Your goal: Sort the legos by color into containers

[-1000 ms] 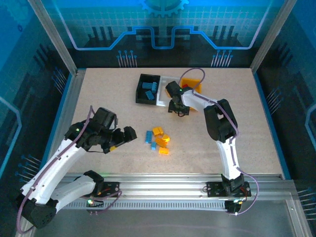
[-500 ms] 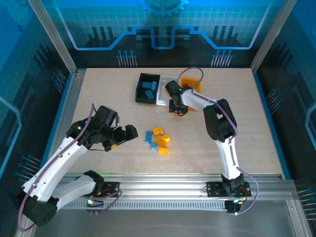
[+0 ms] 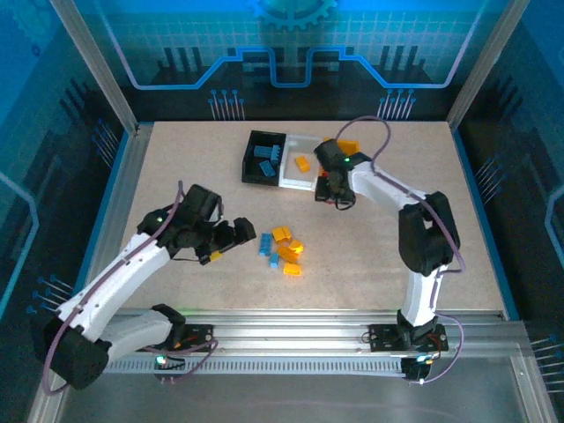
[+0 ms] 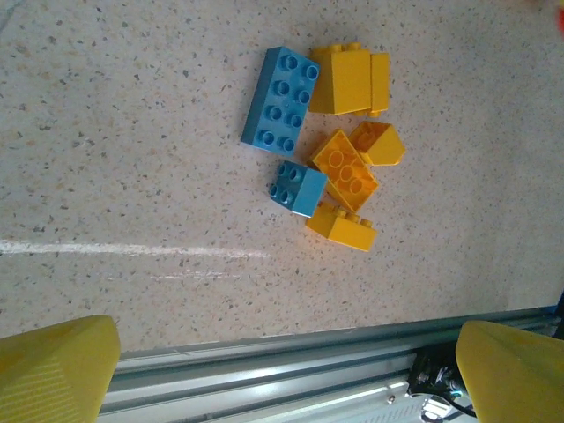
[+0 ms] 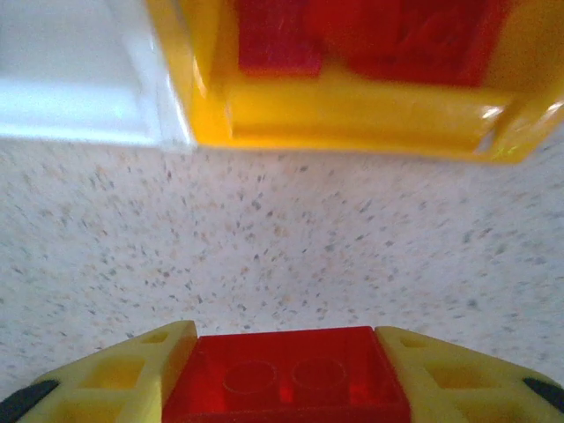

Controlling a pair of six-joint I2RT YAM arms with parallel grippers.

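The right gripper (image 3: 333,192) hangs just in front of the yellow bin, on its near side, right of where that bin joins the white bin; its yellow fingers (image 5: 132,374) are closed partway on a red brick (image 5: 286,381), studs up, pinched by its two ends above the bare speckled table (image 3: 176,167). From the right wrist the yellow bin, right of the white bin, has red bricks (image 5: 397,35) lying in it. An orange-yellow brick (image 3: 303,163) sits inside the white bin itself, and the black bin (image 3: 251,167), joined to the white bin's left side, has blue bricks (image 3: 267,160) in it. Well apart from the white bin, toward the arm bases, lies a loose cluster: a long blue brick (image 4: 282,99) and a small blue brick (image 4: 298,188) touching four orange-yellow bricks (image 4: 345,169) packed against them. The left gripper (image 3: 238,236) is farther from the white bin than that cluster and to its left, above the table, with its jaws spread as wide as they go and nothing between its fingertips (image 4: 57,366)
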